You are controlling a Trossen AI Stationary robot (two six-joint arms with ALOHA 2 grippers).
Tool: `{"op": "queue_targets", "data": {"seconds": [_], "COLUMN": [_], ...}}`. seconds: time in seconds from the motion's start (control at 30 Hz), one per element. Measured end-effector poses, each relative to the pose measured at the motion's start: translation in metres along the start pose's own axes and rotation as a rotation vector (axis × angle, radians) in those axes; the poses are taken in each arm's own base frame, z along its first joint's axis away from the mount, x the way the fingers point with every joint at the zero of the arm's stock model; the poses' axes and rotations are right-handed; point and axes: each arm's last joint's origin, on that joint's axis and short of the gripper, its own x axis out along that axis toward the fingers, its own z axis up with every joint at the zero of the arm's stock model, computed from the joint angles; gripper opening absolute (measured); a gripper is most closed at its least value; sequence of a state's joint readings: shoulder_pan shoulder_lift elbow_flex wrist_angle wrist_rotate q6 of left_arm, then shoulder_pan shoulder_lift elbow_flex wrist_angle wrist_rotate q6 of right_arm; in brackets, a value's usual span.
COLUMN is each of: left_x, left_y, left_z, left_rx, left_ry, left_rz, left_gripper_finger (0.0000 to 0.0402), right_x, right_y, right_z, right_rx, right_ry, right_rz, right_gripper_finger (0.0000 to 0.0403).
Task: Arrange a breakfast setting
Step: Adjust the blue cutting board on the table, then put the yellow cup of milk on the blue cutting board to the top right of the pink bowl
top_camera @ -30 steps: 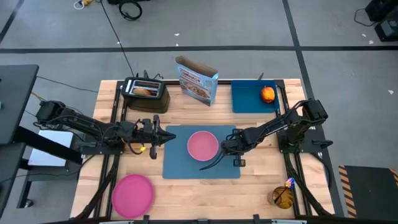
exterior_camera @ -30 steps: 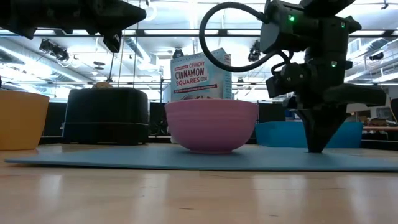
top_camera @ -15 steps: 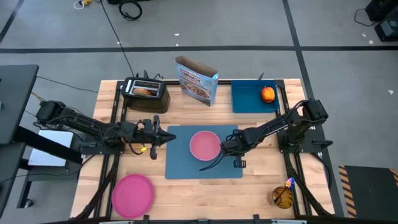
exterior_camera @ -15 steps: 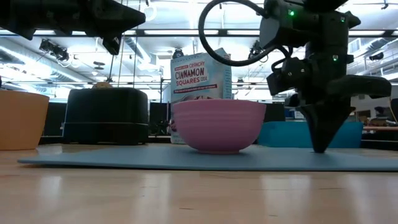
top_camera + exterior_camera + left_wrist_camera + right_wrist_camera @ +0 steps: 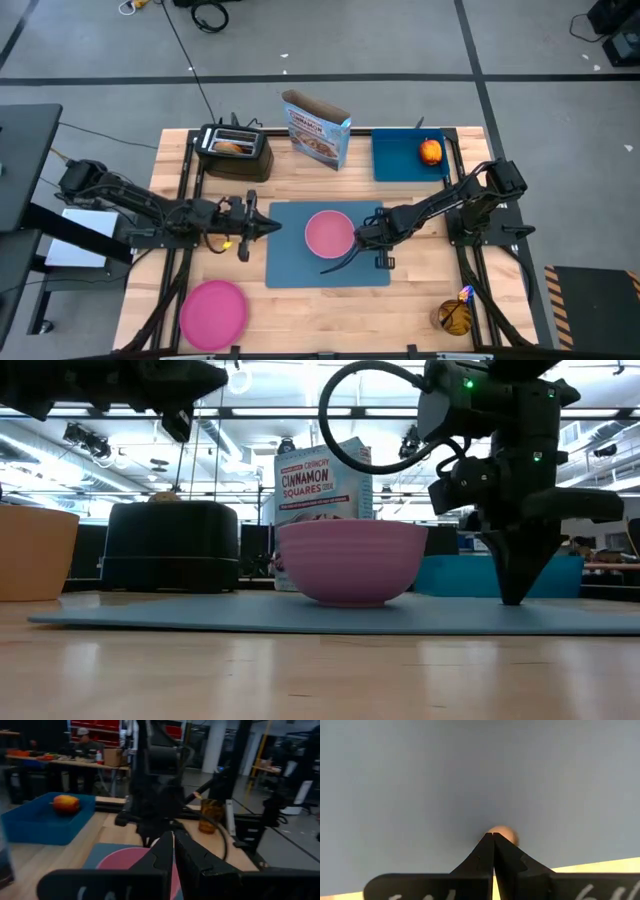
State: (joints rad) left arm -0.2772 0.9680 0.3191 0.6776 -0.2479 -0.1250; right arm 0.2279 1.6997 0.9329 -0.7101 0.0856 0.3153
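Right gripper (image 5: 362, 236): fingers together, tip pressed down on blue placemat (image 5: 290, 262), just right of pink bowl (image 5: 328, 233); nothing clamped.
Left gripper (image 5: 274, 227): fingers together, raised over placemat's left edge.
Placemat: thin, floppy, centre of table. You likely slide it by pressing, not lifting.
Pink plate (image 5: 213, 311): near left corner; flat, light, take by rim.
Bowl: on placemat; rigid, light, smooth. Pinch rim.
Apple (image 5: 430, 151): in blue tray (image 5: 392, 160), far right; round, may roll. Grip across middle.

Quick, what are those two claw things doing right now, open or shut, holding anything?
Left tool: shut, holding nothing, raised above the table.
Right tool: shut, tip pressed down on the blue placemat beside the pink bowl.
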Motion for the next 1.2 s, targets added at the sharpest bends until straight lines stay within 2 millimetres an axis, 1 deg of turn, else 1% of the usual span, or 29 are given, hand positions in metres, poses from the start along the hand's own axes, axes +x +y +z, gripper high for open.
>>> {"op": "queue_targets", "data": {"seconds": [0.13, 0.3, 0.37, 0.4, 0.47, 0.6, 0.7, 0.8, 0.9, 1.07, 1.13, 1.2], "left_x": [-0.002, -0.003, -0.001, 0.001, 0.006, 0.011, 0.004, -0.006, -0.020, -0.043, -0.049, -0.051], "left_y": [-0.008, -0.013, -0.014, -0.016, -0.021, -0.024, -0.023, -0.021, -0.016, -0.008, -0.006, -0.005], "left_z": [0.000, 0.000, 0.003, 0.008, 0.022, 0.049, 0.066, 0.077, 0.080, 0.071, 0.069, 0.068], "left_rx": [-0.001, -0.027, -0.030, -0.036, -0.032, 0.005, -0.015, -0.079, -0.130, -0.218, -0.247, -0.272], "left_ry": [-0.002, -0.006, 0.004, 0.021, 0.104, 0.399, 0.547, 0.672, 0.804, 1.010, 1.062, 1.067], "left_rz": [-0.043, -0.063, -0.052, -0.051, -0.042, 0.090, 0.181, 0.251, 0.350, 0.543, 0.598, 0.630], "left_gripper_finger": [0.0040, 0.0093, 0.0110, 0.0116, 0.0120, 0.0121, 0.0121, 0.0121, 0.0121, 0.0122, 0.0127, 0.0137], "right_x": [0.000, -0.001, -0.006, -0.010, -0.019, -0.040, -0.053, -0.068, -0.081, -0.096, -0.098, -0.098], "right_y": [0.000, 0.000, -0.001, 0.000, 0.000, 0.003, 0.007, 0.010, 0.013, 0.013, 0.011, 0.009], "right_z": [0.000, 0.000, 0.001, 0.002, 0.005, 0.009, 0.009, 0.004, -0.004, -0.016, -0.020, -0.023], "right_rx": [0.003, 0.004, 0.002, 0.000, -0.010, -0.046, -0.068, -0.061, -0.036, -0.005, 0.008, 0.020], "right_ry": [-0.002, 0.004, 0.018, 0.022, 0.046, 0.043, 0.004, -0.053, -0.120, -0.210, -0.244, -0.278], "right_rz": [0.009, -0.004, -0.025, -0.034, -0.068, -0.195, -0.264, -0.276, -0.282, -0.267, -0.260, -0.262], "right_gripper_finger": [0.0008, 0.0008, 0.0008, 0.0008, 0.0008, 0.0010, 0.0018, 0.0031, 0.0044, 0.0082, 0.0104, 0.0125]}}
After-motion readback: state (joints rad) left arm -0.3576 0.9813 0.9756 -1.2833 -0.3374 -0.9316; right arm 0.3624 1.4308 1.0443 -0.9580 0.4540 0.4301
